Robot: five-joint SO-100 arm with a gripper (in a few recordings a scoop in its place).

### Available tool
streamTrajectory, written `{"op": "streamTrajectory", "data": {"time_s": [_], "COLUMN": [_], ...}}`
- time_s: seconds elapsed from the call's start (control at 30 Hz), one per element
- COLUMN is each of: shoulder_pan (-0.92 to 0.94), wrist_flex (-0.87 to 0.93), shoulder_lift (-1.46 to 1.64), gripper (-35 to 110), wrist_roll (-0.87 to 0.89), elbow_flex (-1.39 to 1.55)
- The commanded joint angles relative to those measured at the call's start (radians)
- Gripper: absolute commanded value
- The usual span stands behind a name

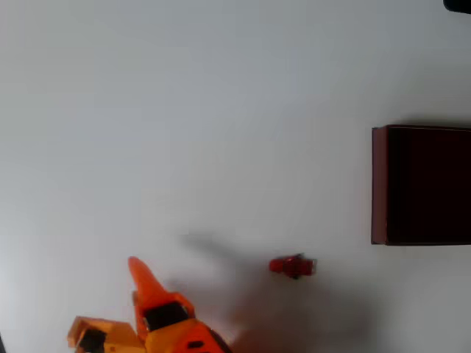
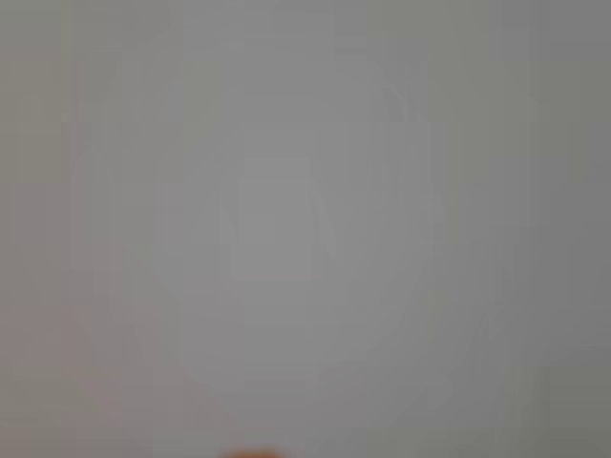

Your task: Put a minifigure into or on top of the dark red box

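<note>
Orange and low at the bottom-left of the overhead view, the gripper (image 1: 141, 276) shows as one pointed finger aimed up the picture with the arm's body bunched behind it; a second finger cannot be picked out, so whether the jaws stand apart or together I cannot tell. Nothing appears to be held — the tip looks bare and touches no object.

The wrist view is a pale grey blur of the table (image 2: 305, 229), with only a sliver of orange at its bottom edge, and it settles nothing about the jaws either.

Next out from the gripper lies the minifigure (image 1: 293, 266), on its side on the white table (image 1: 184, 110). It sits to the right of the fingertip in the overhead view, at nearly the same height in the picture, and well apart from it. Its long axis runs left to right, red body toward the gripper and the pale end pointing away, toward the box side. So the coming move is, by my reading, a sideways swing to the right, with the jaws turned to close across that axis.

Farthest off stands the dark red box (image 1: 380, 184) at the right edge, open side up, partly cut by the frame. It lies beyond the minifigure and further up the picture — near it but not touching.
</note>
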Motion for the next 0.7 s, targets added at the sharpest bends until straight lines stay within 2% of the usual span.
{"op": "streamTrajectory", "data": {"time_s": [0.0,0.1,0.43,0.67], "shoulder_pan": [-0.014,0.009,0.092,0.149], "wrist_flex": [-0.043,0.021,0.133,0.133], "shoulder_lift": [0.012,0.012,-0.018,-0.440], "gripper": [24,23,24,25], "wrist_roll": [0.046,0.087,0.051,0.000], "elbow_flex": [-0.066,-0.087,-0.244,-0.468]}}
